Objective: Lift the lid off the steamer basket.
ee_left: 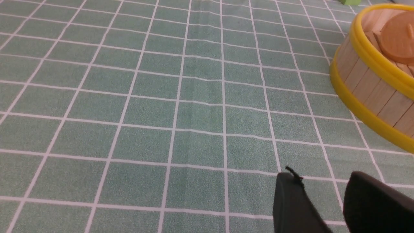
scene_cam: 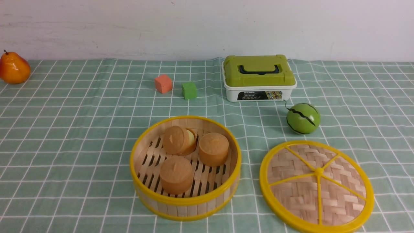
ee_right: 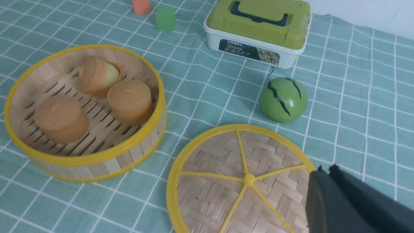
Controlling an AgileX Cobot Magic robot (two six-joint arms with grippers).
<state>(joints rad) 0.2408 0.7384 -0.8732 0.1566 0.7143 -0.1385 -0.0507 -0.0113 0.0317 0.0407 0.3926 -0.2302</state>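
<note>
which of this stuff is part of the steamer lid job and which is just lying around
Part of the job:
lid, already off, lying flat beside the basket
steamer basket, open

Lying about:
three brown cakes in the basket
pear
orange cube
green cube
green-lidded box
toy watermelon

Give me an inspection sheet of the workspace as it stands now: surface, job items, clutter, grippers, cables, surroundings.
Surface: green checked tablecloth, slightly creased.
Job's things: lid is off, lying flat on the cloth to the right of the steamer basket and apart from it. The basket is open and upright, holding three round tan cakes, the back-left one tipped.
Clutter: green-topped white box, toy watermelon, orange cube, green cube, pear at far left.
Grippers: left gripper open, empty, over bare cloth near the basket. Right gripper by the lid's edge, shut.
Cables: nothing seen.
Surroundings: scuffed white wall behind.
</note>
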